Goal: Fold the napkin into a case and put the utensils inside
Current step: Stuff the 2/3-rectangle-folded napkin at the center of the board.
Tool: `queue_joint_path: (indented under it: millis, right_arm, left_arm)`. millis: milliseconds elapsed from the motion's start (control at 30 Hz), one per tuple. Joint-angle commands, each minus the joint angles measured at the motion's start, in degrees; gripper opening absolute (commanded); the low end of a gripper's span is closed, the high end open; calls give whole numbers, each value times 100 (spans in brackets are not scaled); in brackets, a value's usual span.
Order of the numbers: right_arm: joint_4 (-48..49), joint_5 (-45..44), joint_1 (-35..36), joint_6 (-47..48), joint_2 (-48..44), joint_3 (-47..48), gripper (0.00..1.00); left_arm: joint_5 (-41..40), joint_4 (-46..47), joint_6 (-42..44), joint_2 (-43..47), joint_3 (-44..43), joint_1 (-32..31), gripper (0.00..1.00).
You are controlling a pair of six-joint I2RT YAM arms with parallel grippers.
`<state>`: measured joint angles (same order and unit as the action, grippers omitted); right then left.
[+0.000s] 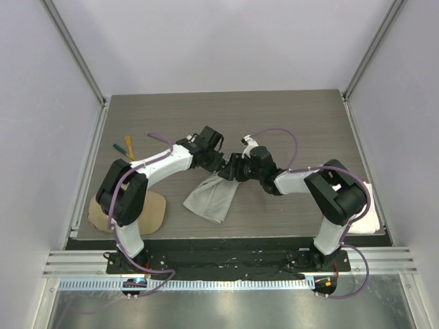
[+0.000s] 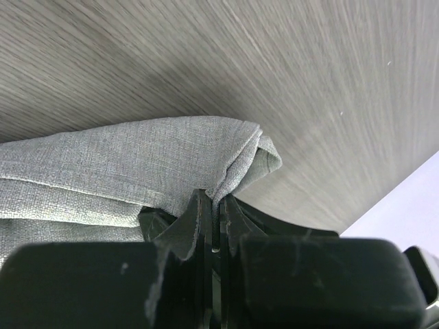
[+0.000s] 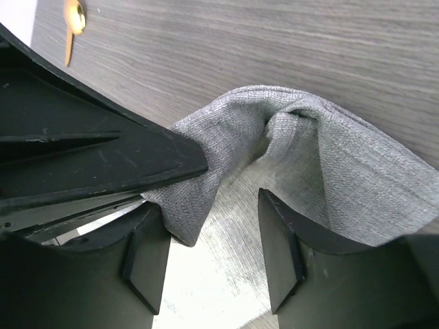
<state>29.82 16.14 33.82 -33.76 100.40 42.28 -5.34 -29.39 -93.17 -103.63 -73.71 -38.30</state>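
- Napkin (image 1: 212, 197) is lying folded into a tapering strip near the middle of the bench (image 1: 302, 123). Its narrow end is pointing toward one o'clock and is being held up off the wood.
- I am pinching the hemmed edge of that raised end with my left jaws, which are pressing tight together on the cloth.
- My right jaws are standing well apart. A bunched fold of the napkin is hanging between them and resting against one side, and I am not clamping it.
- Both sets of jaws are meeting at that same corner, just beside each other.
- The orange-yellow handled utensil (image 1: 128, 146) and the teal handled utensil (image 1: 117, 147) are lying together at ten o'clock from the napkin, well apart from it. The gold spoon (image 3: 74, 17) is showing at the edge of my right wrist view.
- A tan cap (image 1: 152, 212) is sitting at eight o'clock beside my left arm.
- A white towel (image 1: 372, 218) is lying at four o'clock by the bench's right edge.
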Motion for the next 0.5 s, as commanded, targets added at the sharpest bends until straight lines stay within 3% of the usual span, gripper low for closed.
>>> queue_joint_path:
  millis: [0,467]
  right_arm:
    - [744,-524,54,-166,94,-10,54]
    - [2150,-163,107,-614,199,-492,58]
  left_arm:
    - [-142,170,-395,361,58,-28,0]
    - [-257,276,-527,361,147,-46,0]
